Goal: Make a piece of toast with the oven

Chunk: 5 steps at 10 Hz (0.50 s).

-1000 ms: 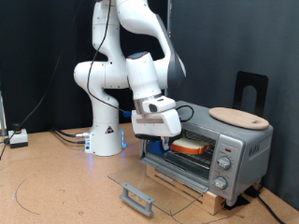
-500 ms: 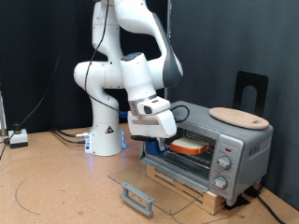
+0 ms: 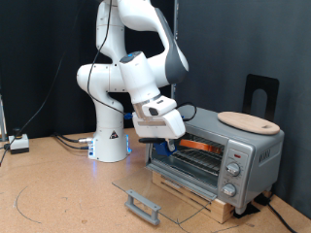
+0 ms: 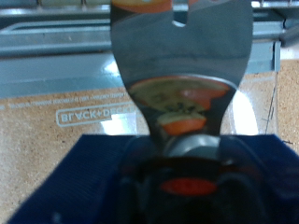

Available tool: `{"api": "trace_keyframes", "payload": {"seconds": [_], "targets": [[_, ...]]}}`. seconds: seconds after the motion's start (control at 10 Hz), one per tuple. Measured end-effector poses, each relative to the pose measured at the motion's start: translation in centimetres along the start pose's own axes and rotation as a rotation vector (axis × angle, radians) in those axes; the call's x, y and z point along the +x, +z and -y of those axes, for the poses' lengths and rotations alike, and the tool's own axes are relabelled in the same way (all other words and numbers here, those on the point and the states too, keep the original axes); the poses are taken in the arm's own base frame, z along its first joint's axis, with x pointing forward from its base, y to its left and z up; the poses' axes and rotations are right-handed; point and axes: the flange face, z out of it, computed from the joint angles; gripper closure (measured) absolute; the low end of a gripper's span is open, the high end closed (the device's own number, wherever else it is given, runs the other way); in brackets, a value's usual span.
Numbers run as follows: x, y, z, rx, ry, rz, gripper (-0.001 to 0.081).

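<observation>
The silver-grey oven [image 3: 238, 155] stands at the exterior view's right with its glass door [image 3: 170, 194] folded down flat. The piece of toast [image 3: 197, 146] lies on a metal spatula above the wire rack inside and shows only as a thin orange-tan strip. My gripper [image 3: 167, 145] hangs just outside the oven mouth, on the exterior view's left of the toast and apart from it. Its fingers are closed on the spatula's blue handle. In the wrist view a shiny metal blade [image 4: 182, 56] with a notch fills the middle, with the oven's grey front [image 4: 56, 42] beyond it.
A round light wooden board [image 3: 247, 121] lies on top of the oven. The door handle [image 3: 143, 206] juts towards the exterior view's bottom. The arm's white base [image 3: 110, 144] stands behind. Cables and a small white box [image 3: 17, 144] lie at the exterior view's left.
My gripper has stayed at the oven mouth, hardly moving. The toast stays on the spatula and shows less than before.
</observation>
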Motion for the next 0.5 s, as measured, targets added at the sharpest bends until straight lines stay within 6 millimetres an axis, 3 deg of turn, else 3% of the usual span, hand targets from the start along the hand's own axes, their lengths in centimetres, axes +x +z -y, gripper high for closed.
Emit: {"api": "trace_keyframes", "payload": {"seconds": [0.5], "targets": [[0.21,-1.03,0.04,-0.009,0.053,0.041,0.0409]]}}
